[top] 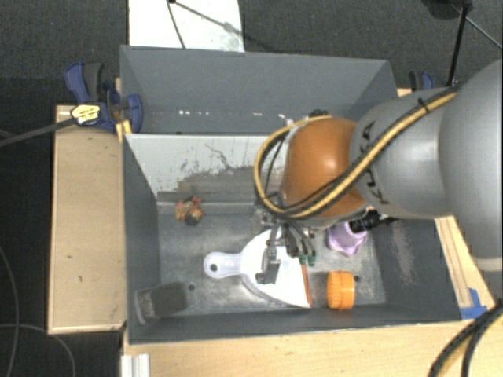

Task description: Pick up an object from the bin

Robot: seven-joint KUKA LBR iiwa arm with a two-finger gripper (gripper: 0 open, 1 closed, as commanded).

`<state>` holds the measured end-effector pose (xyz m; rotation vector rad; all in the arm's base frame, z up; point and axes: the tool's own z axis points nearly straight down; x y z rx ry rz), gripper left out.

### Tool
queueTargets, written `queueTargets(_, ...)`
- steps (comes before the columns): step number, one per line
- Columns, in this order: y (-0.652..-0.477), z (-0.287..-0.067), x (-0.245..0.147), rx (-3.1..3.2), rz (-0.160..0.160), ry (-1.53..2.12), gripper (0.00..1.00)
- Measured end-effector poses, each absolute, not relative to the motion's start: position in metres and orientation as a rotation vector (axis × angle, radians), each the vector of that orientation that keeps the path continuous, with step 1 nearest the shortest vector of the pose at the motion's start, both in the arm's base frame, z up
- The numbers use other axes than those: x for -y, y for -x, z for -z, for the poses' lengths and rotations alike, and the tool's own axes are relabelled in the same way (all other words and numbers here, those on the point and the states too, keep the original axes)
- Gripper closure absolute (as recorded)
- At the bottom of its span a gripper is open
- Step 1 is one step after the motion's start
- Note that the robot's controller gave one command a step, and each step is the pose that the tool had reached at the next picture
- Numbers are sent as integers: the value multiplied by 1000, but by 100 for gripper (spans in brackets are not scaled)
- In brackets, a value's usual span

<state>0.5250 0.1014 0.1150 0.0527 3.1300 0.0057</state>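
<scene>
The white scoop (245, 264) lies flat on the floor of the bin (145, 226), a little toward the near wall. Its handle, with a hole at the end, points left and its broad bowl lies to the right. The gripper (277, 264) is directly over the bowl, low and close to it, and covers the bowl's middle. Whether the gripper is spread, closed or touching the scoop cannot be told from this angle, and nothing can be seen pinched in it.

A thin orange-red strip (305, 287) runs along the scoop's right edge. I cannot tell whether it belongs to the scoop or lies against it. Just right of that strip, near the scoop but apart from it, stands a short orange cylinder (340, 290). Up and to the right of the scoop is a pale purple thing (346, 239), partly under the robot's wrist. The wrist's orange cover (318, 167) and looped cables (266, 187) hang above the scoop's far side and hide the floor there.

Left of the handle the floor is bare. A dark grey block (161, 301) sits well to the scoop's lower left, in the bin's corner. A small brown and red lump (189, 210) rests well to the scoop's upper left, by the back wall.
</scene>
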Motion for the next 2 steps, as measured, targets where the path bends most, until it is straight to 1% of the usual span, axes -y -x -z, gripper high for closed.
queueTargets(1,-551,-71,-107,-3138,-2,-2,100)
queueTargets(2,-551,-71,-107,-3138,-2,-4,100)
